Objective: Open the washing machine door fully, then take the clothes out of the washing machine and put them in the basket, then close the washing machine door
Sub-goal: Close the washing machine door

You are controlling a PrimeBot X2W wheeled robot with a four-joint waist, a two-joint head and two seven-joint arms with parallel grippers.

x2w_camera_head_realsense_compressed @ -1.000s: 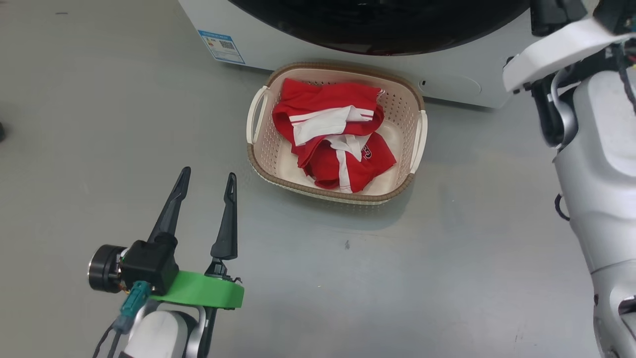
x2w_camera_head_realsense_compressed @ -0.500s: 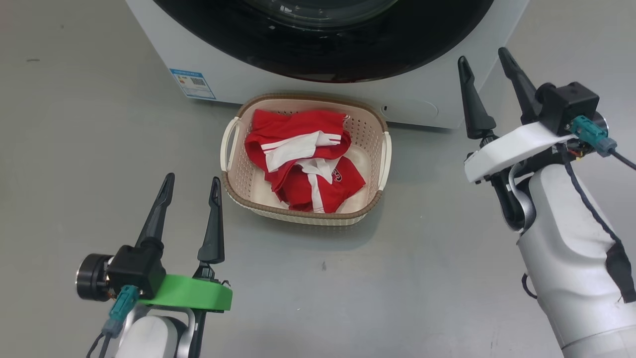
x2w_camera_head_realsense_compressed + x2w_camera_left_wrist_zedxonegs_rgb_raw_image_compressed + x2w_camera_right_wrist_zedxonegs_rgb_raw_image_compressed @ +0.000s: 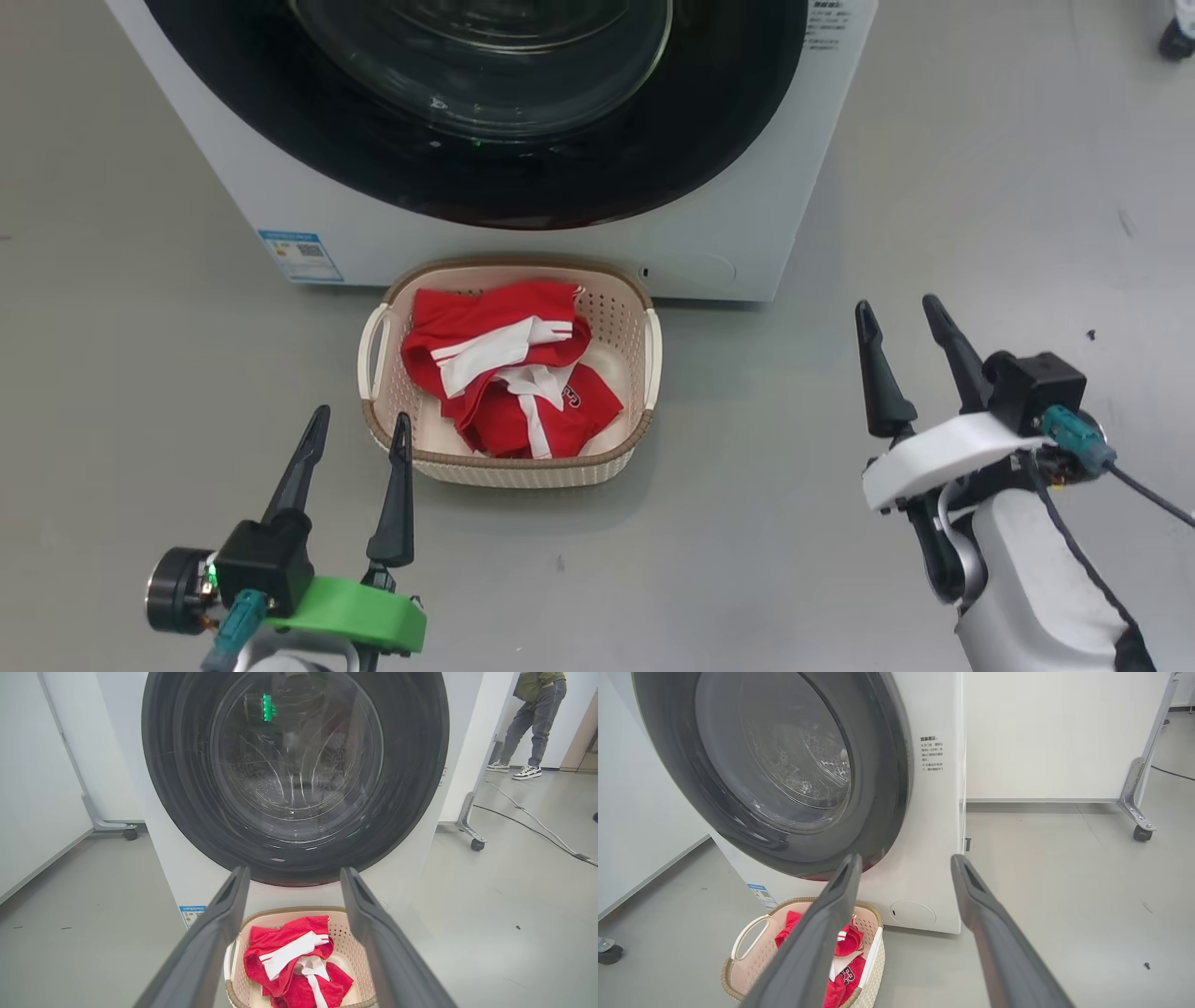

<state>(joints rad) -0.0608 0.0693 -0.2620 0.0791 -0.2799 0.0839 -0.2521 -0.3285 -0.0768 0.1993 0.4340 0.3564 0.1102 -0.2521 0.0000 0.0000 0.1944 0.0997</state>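
The left fingers [image 3: 397, 495] are held wide apart with nothing gripped, and their tips are seen against the near left corner of the basket [image 3: 523, 471]. The right fingers [image 3: 878, 392] are spread just as wide and are empty too, held over bare floor [image 3: 775, 523] well to the right of the basket.

Now outward. The clothes [image 3: 504, 392], red with white stripes, are heaped inside the basket. It is set on the floor just in front of the washing machine [image 3: 747, 187], below the door [image 3: 280, 121]. The door is shut flat against the front, so the drum is closed off behind the glass. A blue label [image 3: 301, 255] is stuck low on the front, just left of the basket.

From the left wrist, the door [image 3: 177, 788] is faced head on between the fingers [image 3: 210, 942]. A green light [image 3: 266, 707] is mirrored in the glass and the steel drum [image 3: 299, 779] is made out through it. Far off at the right, a person's legs [image 3: 537, 718] are caught, with a cable [image 3: 528, 821] laid across the floor and a wheeled stand [image 3: 472, 835] beside the machine.

From the right wrist, the door is taken at an angle past the fingers [image 3: 817, 942]. Printed text [image 3: 931, 753] is shown beside the door, a round flap [image 3: 913, 913] low on the front, and a black "23" [image 3: 846, 976] on the clothes.
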